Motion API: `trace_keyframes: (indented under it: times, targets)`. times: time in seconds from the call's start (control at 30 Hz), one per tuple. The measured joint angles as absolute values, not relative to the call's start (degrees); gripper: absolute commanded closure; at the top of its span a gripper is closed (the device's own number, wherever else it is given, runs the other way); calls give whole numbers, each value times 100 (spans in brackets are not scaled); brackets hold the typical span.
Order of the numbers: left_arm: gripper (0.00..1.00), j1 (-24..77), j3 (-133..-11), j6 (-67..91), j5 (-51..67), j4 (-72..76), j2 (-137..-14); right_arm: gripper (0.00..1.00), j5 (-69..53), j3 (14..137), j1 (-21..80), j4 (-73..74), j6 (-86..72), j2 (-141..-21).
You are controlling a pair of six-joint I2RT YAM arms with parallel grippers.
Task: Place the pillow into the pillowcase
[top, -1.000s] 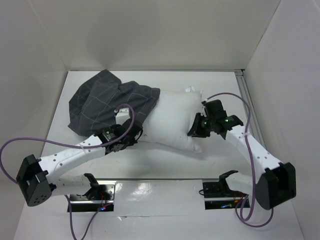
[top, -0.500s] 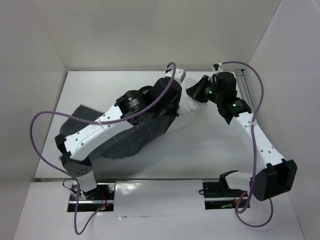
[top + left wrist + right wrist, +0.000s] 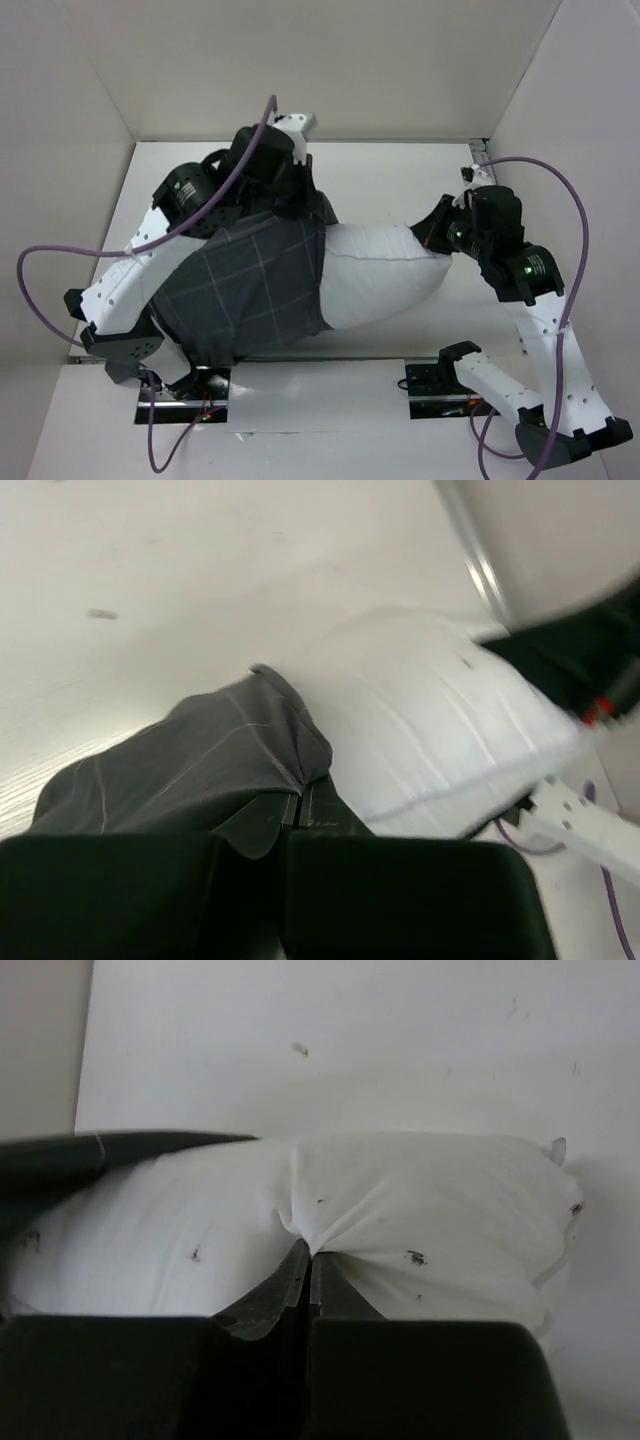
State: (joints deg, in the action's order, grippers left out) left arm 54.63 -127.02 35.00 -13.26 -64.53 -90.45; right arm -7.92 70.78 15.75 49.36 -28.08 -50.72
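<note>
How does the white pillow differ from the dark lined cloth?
The pillow is plain white and plump; the pillowcase is charcoal grey with thin light lines and limp. The pillowcase covers the pillow's left end; its right end is bare. The left fingers pinch the pillowcase, the right fingers the pillow. Both are soft cloth.

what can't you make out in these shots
- Top view: the pillowcase hides how far the pillow reaches inside.
- Top view: the left arm covers the grip of the left hand.
- Left wrist view: blurred dark shape at right edge.
- Right wrist view: the right hand blocks the pillow's near part.
</note>
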Motion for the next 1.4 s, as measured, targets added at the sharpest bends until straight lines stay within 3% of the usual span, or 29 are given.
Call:
trace_keyframes:
  times: [0.13,0.23,0.27,0.3,0.33,0.4,0.47,0.53,0.6,0.63,0.83,1.17,1.4]
  targets:
    - [100,4390,-12639,3382,-941,-6372,-9614,100,-985,6906,1579,5321,-2842,-5498]
    - [53,3983,-13058,3020,-1127,-6134,-10728,100,-945,6825,1546,5214,-2867,-6342]
    - [22,3903,-13323,2899,-1192,-6047,-11163,95,-934,6851,1459,5041,-2864,-6709]
    - [13,3861,-13522,2777,-1258,-5940,-11489,83,-928,6945,1337,4899,-2880,-7129]
    - [7,3846,-13587,2692,-1308,-5833,-11705,56,-934,7113,1162,4790,-2904,-7533]
    - [0,3892,-13443,2534,-1426,-5741,-11754,30,-882,7474,810,4464,-2963,-8243]
    - [5,4021,-13089,2447,-1588,-5614,-11421,20,-762,7887,489,4250,-2969,-8814]
    - [18,4147,-12610,2434,-1763,-5472,-10873,14,-661,8158,222,4119,-2956,-9105]
    - [18,4248,-12199,2471,-1918,-5450,-10200,10,-561,8246,-27,4082,-2950,-9113]
    - [18,4261,-12057,2530,-2010,-5413,-9948,0,-508,8250,-123,4071,-2947,-9048]
    - [18,4174,-10901,3022,-2609,-5216,-8814,0,-537,7594,-620,3913,-2681,-7988]
    - [18,4045,-9876,3188,-2565,-5221,-9529,1,-1693,5616,-613,4165,-2340,-6622]
    - [42,3839,-9861,3236,-2567,-5140,-9657,0,-2150,5280,-613,4333,-2169,-6451]
